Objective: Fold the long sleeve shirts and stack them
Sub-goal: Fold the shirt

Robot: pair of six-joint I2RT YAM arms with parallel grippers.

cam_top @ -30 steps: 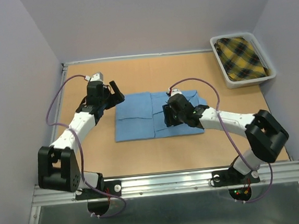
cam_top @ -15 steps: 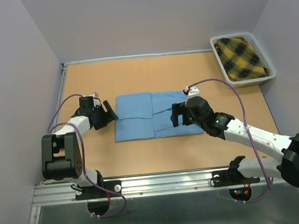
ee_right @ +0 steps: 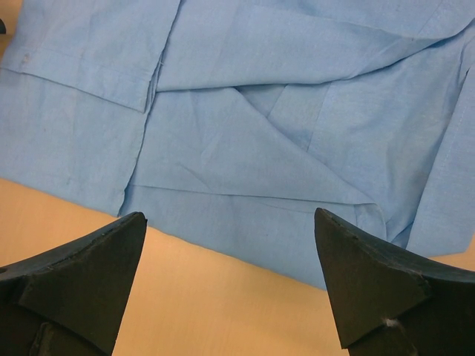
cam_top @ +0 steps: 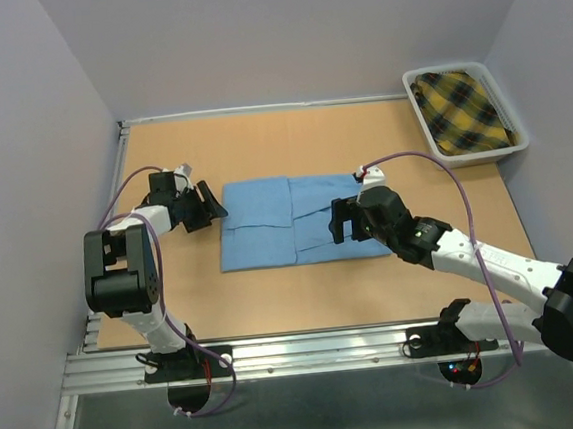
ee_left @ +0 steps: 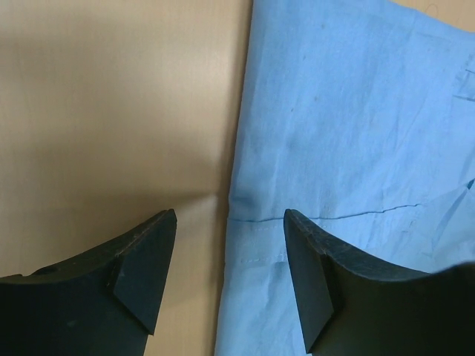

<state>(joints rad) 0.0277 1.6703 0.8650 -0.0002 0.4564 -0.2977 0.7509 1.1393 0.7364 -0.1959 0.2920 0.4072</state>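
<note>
Shirt: the light blue long sleeve shirt (cam_top: pixel 297 222) lay flat, folded into a rectangle, mid-bench (cam_top: pixel 274 301) between the two arms.
Left arm: the left end effector (cam_top: pixel 203 206) was spread and empty, low at the shirt's left edge, with one finger over bare bench and the other over cloth.
Right arm: the right end effector (cam_top: pixel 347 220) was spread wide and empty over the shirt's right part.
Far right corner: a white bin (cam_top: pixel 421 127) held yellow-and-black plaid cloth (cam_top: pixel 461 109), well apart from the shirt.

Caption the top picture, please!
Folded blue shirt, left pincer at its edge, right pincer over it, plaid cloth in the bin.
</note>
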